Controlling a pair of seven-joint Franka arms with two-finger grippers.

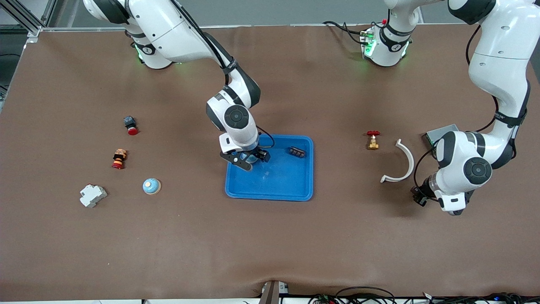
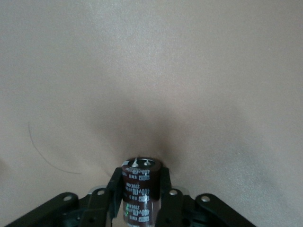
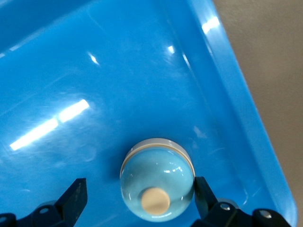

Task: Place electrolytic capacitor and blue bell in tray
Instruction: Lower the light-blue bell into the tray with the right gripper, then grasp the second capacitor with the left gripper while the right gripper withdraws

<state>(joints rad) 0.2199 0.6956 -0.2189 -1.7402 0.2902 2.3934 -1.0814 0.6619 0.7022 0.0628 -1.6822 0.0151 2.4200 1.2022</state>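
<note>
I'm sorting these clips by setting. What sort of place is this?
Probably a robotics lab bench: two white robot arms are mounted at a brown-covered table, cables run along its edges, and small parts lie around a shallow bright-blue plastic tray.

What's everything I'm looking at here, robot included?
tray: one, bright blue, mid-table.
blue bells: two, pale blue; one in the tray, one on the table toward the right arm's end.
capacitor: one, dark brown, held.
black component: one, in the tray.
push button, striped stack, white block: one each, near the loose bell.
valve: one, brass, red handle; beside white curved piece.
grey box: one, partly hidden.
right arm: white, jaws open around the tray's bell.
left arm: white, jaws shut on capacitor, low over table.
</note>
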